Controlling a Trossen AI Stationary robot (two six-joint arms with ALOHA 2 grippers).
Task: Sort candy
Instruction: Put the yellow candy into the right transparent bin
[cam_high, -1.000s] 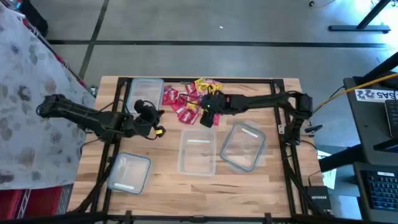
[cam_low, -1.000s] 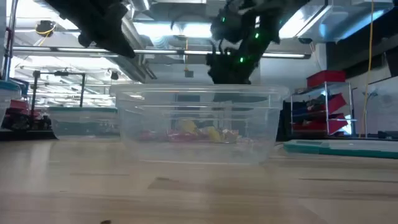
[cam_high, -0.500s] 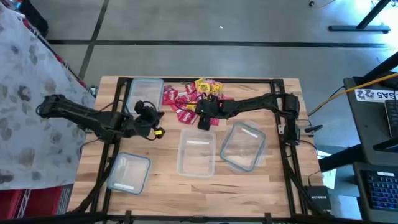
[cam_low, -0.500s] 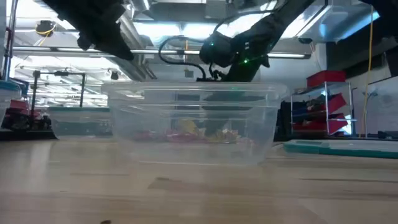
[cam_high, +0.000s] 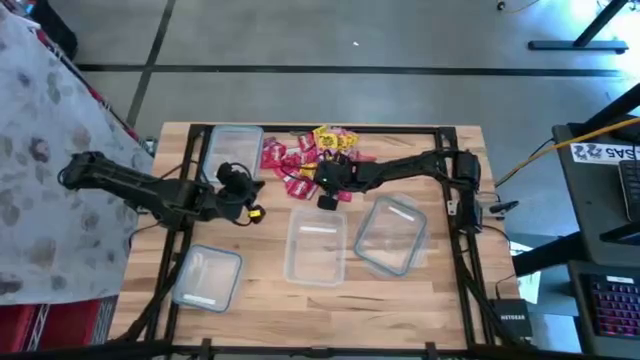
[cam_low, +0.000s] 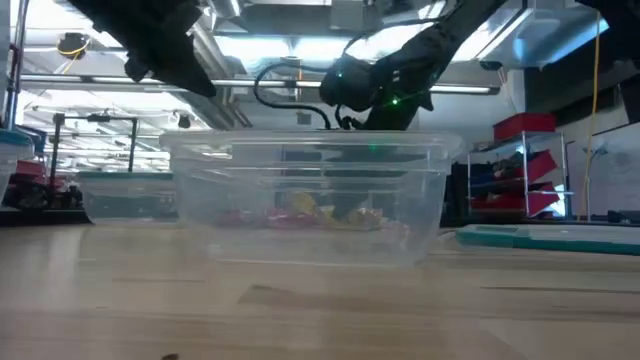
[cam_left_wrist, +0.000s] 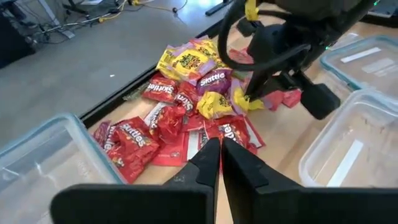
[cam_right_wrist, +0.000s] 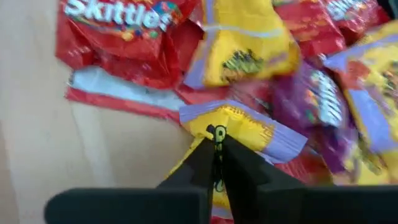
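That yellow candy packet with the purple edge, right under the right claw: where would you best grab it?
By its flat purple-trimmed end, from straight above. The yellow packet lies loose atop the red packets, that end lifted clear of the wood, so fingers could close on it alone. The right claw appears shut on that end already.

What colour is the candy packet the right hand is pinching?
Yellow with purple edging; the candy packet shows best in the right wrist view, in the right hand.

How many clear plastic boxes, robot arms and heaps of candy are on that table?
Clear tubs: 3
Robot arms: 2
Candy heap: 1, its pieces too overlapped to count
Total: 6
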